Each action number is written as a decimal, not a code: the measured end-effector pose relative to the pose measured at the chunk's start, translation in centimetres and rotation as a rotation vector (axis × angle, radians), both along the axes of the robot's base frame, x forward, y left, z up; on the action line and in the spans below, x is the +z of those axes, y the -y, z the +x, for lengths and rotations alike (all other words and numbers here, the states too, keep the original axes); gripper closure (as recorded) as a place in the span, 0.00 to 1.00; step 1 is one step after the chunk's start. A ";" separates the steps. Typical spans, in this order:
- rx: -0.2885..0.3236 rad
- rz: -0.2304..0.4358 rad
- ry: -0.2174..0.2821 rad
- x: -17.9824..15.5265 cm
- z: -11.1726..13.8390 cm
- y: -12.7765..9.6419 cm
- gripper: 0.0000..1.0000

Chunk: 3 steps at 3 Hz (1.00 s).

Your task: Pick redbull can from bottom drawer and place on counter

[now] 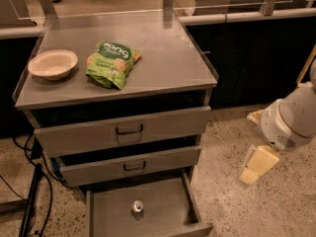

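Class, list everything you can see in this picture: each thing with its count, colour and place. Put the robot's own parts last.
counter: one, brushed grey steel, top of the cabinet
bowl: one, cream, on the counter's left side
snack bag: one, green, on the counter, right of the bowl
upper drawers: two, grey with dark handles, under the counter
bottom drawer: one, grey, lowest, pulled open
can: one, silver top, upright in the bottom drawer
cables: a few, black, on the floor left of the cabinet
arm: one, white, right of the cabinet
gripper: one, pale yellow, hanging below the arm, right of the drawers, touching nothing
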<state>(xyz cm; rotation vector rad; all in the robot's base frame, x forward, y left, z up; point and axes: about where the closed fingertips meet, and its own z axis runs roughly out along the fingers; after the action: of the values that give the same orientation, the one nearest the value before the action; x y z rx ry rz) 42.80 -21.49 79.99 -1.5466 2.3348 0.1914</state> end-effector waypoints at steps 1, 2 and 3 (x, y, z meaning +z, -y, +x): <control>0.021 0.048 -0.023 -5.6 0.9 -0.3 0.00; 0.050 0.090 -0.002 -10.8 2.6 -0.6 0.00; 0.049 0.090 -0.002 -10.8 2.6 -0.6 0.00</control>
<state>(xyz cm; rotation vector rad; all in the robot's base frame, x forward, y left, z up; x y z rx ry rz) 45.42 -20.84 69.16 -1.5622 2.2585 0.3063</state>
